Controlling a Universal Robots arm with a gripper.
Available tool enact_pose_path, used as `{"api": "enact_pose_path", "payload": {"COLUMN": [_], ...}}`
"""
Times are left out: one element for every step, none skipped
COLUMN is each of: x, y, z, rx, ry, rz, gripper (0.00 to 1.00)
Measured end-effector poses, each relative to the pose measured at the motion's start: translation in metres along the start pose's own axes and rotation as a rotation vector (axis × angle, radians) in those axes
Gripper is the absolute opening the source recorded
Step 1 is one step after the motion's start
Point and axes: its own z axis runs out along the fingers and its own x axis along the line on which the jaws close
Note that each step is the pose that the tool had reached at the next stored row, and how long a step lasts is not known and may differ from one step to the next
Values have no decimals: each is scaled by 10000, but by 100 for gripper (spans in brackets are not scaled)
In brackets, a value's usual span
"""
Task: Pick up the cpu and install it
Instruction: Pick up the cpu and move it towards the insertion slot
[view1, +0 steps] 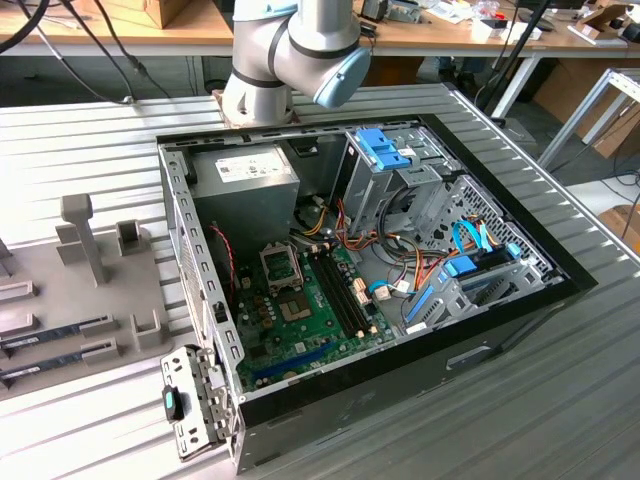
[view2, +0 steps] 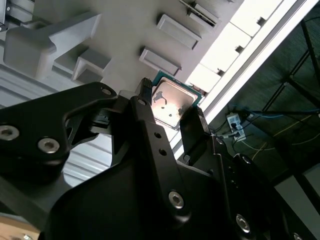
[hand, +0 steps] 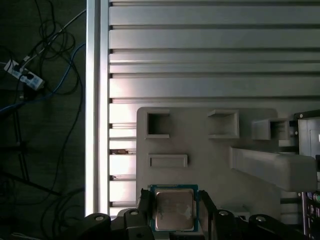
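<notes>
A: Where is the cpu (hand: 174, 212) now?

B: It is between the two black fingers (view2: 146, 107) of the gripper (hand: 174, 200), over the grey tray (hand: 210, 160); you can see it in both wrist views.

A: Are the fingers open?

B: No; they press on two of its thin sides, one on each side, so I think they are clamped on the chip; I cannot tell if it is lifted off the tray or just touching it.

A: What can go wrong?

B: The sides are thin and smooth; I think the chip can slip or tip if the squeeze is weak; then it falls on the tray or the ribbed metal table (hand: 200, 50).

A: Anything else?

B: Yes; the edge of the table is near, with the dark floor beside it; a drop there is bad.

A: And the place it goes?

B: The empty socket (view1: 280, 266) is well apart, inside the computer case (view1: 190, 240); if the chip sits crooked in the fingers, I think it can land crooked in the socket too; that could hurt the socket.
</notes>
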Motion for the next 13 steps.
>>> {"api": "enact_pose_path", "payload": {"x": [0, -1, -1, -1, -1, -1, -2, -2, -2, -3, -3, -3, -3], "y": [0, 1, 2, 2, 3, 3, 4, 5, 5, 6, 7, 8, 9], "z": [-6, -16, -22, -31, -38, -49, -61, -76, -82, -96, -108, -121, -134], "rx": [-2, -5, -6, -8, -10, -12, -15, -17, -19, -20, -24, -25, -28], "ry": [0, 1, 0, 0, 0, 0, 0, 0, -1, 0, 0, 0, 0], "rz": [0, 0, 0, 0, 0, 0, 0, 1, 0, 1, 1, 0, 0], "gripper": [47, 47, 47, 47, 47, 47, 47, 47, 47, 47, 47, 47, 47]}}
